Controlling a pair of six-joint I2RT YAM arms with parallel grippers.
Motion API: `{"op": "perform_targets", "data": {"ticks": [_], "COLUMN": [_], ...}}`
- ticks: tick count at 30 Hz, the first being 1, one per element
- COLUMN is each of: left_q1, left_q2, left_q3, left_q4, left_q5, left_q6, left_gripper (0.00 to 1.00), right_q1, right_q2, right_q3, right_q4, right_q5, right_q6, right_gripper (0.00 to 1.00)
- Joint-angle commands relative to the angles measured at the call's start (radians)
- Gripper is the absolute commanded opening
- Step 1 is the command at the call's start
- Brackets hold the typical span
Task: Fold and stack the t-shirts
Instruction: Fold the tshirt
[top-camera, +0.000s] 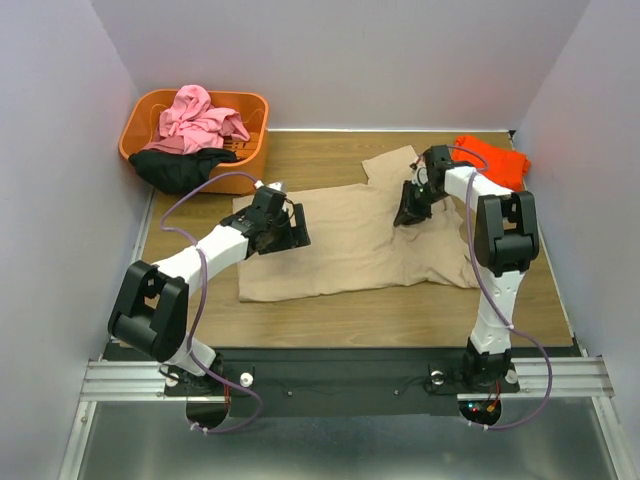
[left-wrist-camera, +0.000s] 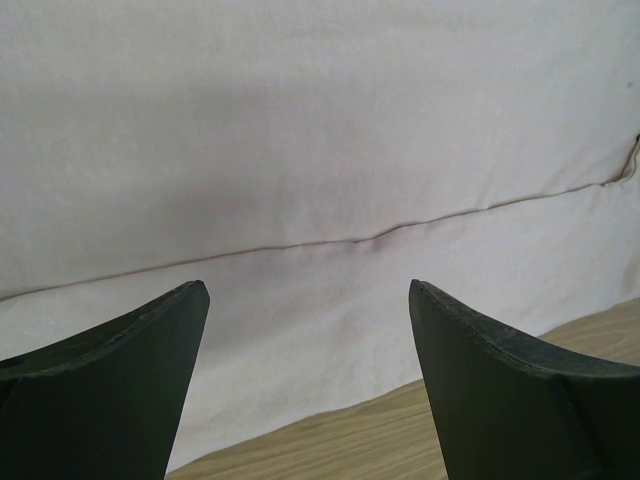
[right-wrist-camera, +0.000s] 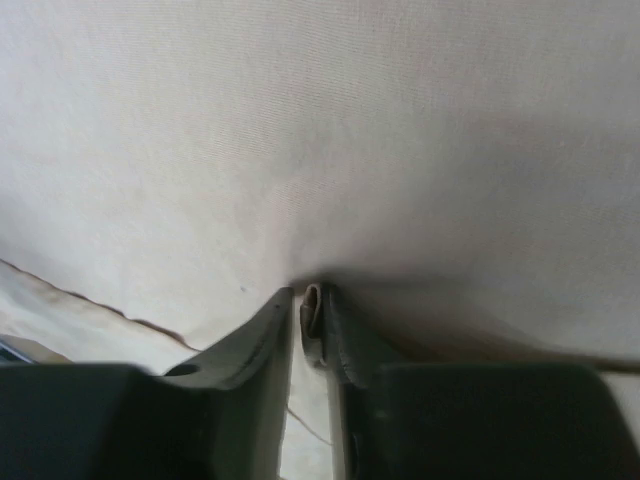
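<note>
The tan t-shirt (top-camera: 355, 240) lies spread on the wooden table. My left gripper (top-camera: 288, 228) is open just above its left part; the left wrist view shows wide-apart fingers (left-wrist-camera: 120, 380) over the cloth (left-wrist-camera: 320, 150) and its hem. My right gripper (top-camera: 408, 212) is shut on a pinched fold of the tan shirt (right-wrist-camera: 312, 320) near its upper right part. The orange-red t-shirt (top-camera: 492, 158) lies bunched at the far right. The pink t-shirt (top-camera: 198, 118) and the black t-shirt (top-camera: 180, 165) sit in the basket, the black one hanging over the front rim.
The orange plastic basket (top-camera: 255, 105) stands at the far left corner. Grey walls close in the table on the left, back and right. Bare wood (top-camera: 330, 315) shows in front of the tan shirt. The arm bases sit at the near edge.
</note>
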Motion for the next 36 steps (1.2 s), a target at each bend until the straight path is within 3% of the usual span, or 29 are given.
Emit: {"op": "perform_targets", "data": {"ticks": [1, 2, 6, 11, 17, 23, 29, 36], "left_q1": [-0.007, -0.007, -0.007, -0.007, -0.008, -0.014, -0.022, -0.022], "left_q2": [-0.044, -0.041, -0.03, -0.018, -0.022, 0.001, 0.036, 0.068], "left_q3": [-0.016, -0.014, -0.008, -0.016, -0.085, -0.177, -0.209, -0.209], "left_q4": [0.001, -0.001, -0.007, -0.021, -0.015, 0.03, 0.059, 0.067], "left_q5": [-0.006, -0.007, -0.019, -0.035, -0.015, 0.04, 0.063, 0.065], "left_q6": [-0.007, -0.007, -0.009, -0.01, 0.005, 0.016, 0.023, 0.046], "left_gripper": [0.93, 0.93, 0.94, 0.93, 0.93, 0.93, 0.93, 0.93], "right_q1": [0.011, 0.012, 0.01, -0.022, -0.22, -0.382, -0.424, -0.446], "right_q2": [-0.006, -0.023, -0.093, -0.205, -0.359, -0.468, -0.522, -0.474], "right_q3": [0.061, 0.064, 0.09, 0.078, -0.111, -0.327, -0.407, -0.436], "right_q4": [-0.012, -0.012, -0.012, -0.018, -0.028, -0.048, -0.074, -0.074], "right_q5": [-0.001, 0.009, 0.07, 0.177, 0.2, 0.355, 0.418, 0.467], "right_q6": [-0.024, -0.017, 0.007, 0.045, 0.05, 0.075, 0.082, 0.084], "right_gripper": [0.39, 0.48, 0.61, 0.71, 0.73, 0.72, 0.66, 0.61]}}
